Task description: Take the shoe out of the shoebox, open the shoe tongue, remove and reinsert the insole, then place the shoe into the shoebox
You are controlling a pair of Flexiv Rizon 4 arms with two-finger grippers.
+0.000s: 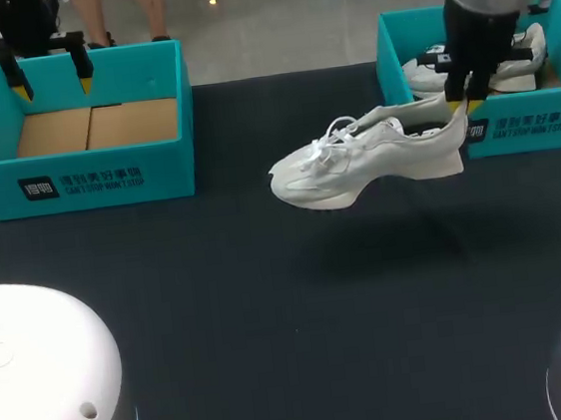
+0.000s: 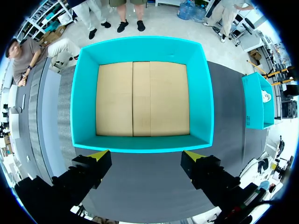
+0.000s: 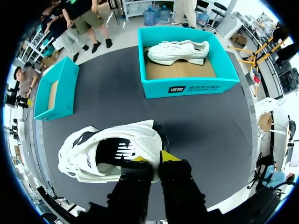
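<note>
You're looking at a dark, matte surface [image 1: 271,311] running from side to side of your head view, evenly lit, with one soft shadow near its middle.

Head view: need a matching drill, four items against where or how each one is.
1. white lace-up sneaker at mid-table
2. second white sneaker
3. left gripper
4. right gripper

a. lying in the teal shoebox on the right
b. open, above the teal shoebox on the left
c. shut on a heel collar
d. held clear of the dark table

Pairs: 1-d, 2-a, 3-b, 4-c.
</note>
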